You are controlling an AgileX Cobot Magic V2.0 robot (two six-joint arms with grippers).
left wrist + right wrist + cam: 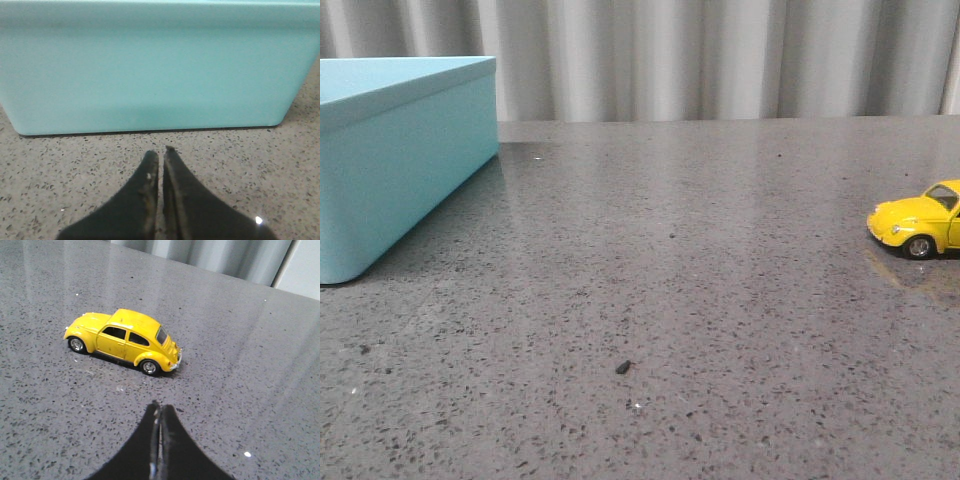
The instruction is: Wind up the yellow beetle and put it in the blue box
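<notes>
The yellow beetle [920,222] stands on its wheels at the table's right edge, partly cut off by the front view. It shows whole in the right wrist view [125,340], a short way beyond my right gripper [160,406], which is shut and empty. The blue box [390,150] stands at the far left of the table. Its plain side fills the left wrist view [150,65], just beyond my left gripper [160,152], which is shut and empty. Neither gripper shows in the front view.
The grey speckled tabletop [670,280] stretches between box and car. A small dark speck [623,367] lies near the front middle. A grey curtain [720,55] hangs behind the table's far edge.
</notes>
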